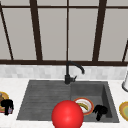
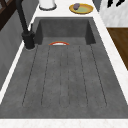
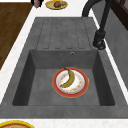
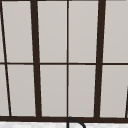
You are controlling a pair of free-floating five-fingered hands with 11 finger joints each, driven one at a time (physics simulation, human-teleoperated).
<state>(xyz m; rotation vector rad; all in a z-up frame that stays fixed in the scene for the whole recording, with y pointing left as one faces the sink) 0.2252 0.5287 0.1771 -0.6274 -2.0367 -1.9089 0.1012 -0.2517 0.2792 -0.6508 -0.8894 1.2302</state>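
Note:
A big red ball (image 1: 67, 115) shows at the front edge of the sink (image 1: 37, 100) in the front view. My right hand (image 1: 100, 110) hangs to its right with relaxed fingers, holding nothing, just beside a red-rimmed plate (image 1: 84, 105). That plate (image 3: 70, 82) lies in the deep basin and carries a banana (image 3: 69, 78). Dark straight fingers (image 2: 115, 2) that look like this hand show off the counter's front edge in the left side view. My left hand (image 1: 7, 106) hovers over the left counter at a yellow plate (image 1: 2, 98) with brown food on it (image 3: 56, 4).
A black faucet (image 1: 68, 75) stands behind the sink, under a dark-framed window (image 4: 67, 62). The ribbed draining board (image 2: 65, 77) takes up the sink's left half. On the right counter are a yellow plate (image 2: 81, 8) and a white vessel (image 2: 47, 3).

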